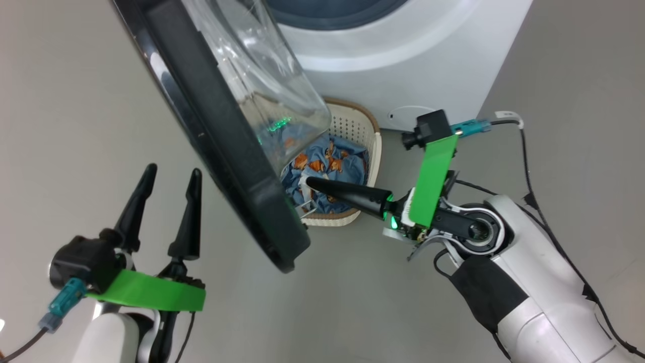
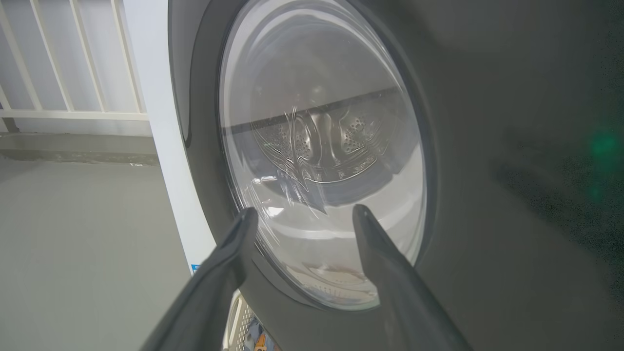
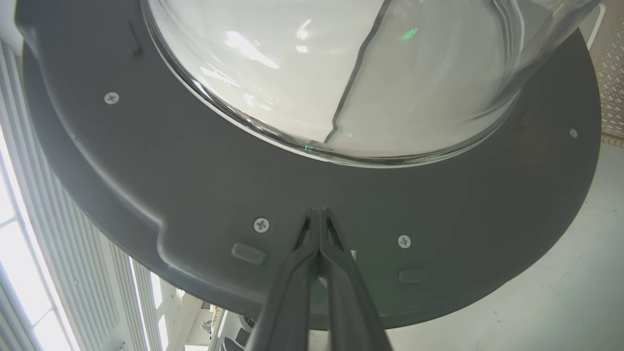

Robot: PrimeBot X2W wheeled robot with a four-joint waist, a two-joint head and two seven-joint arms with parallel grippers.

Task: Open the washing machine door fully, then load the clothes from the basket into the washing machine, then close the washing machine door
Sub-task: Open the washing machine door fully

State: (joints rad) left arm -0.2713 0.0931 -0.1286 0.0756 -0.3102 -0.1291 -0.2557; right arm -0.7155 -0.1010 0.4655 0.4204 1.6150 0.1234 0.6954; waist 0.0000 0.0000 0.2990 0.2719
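Note:
The washing machine door [image 1: 227,151] stands swung out, its black rim running on a diagonal with the glass bowl [image 1: 262,75] bulging toward the white washing machine [image 1: 403,60]. Below the bowl sits the basket [image 1: 360,126], holding blue bear-print clothes [image 1: 327,166]. My right gripper [image 1: 308,182] is shut with nothing in it. It points left over the basket, tips close to the door's grey inner rim [image 3: 341,195]; whether they touch I cannot tell. The right gripper [image 3: 319,213] shows the same from its wrist. My left gripper [image 1: 173,174] is open outside the door. The left gripper [image 2: 302,214] faces the window [image 2: 321,146].
Grey floor [image 1: 75,126] lies left of the door and in front of the machine. A black cable [image 1: 524,151] trails by my right arm. A white railing [image 2: 73,73] stands beyond the machine's side. A blue label [image 2: 195,267] marks the machine's lower front.

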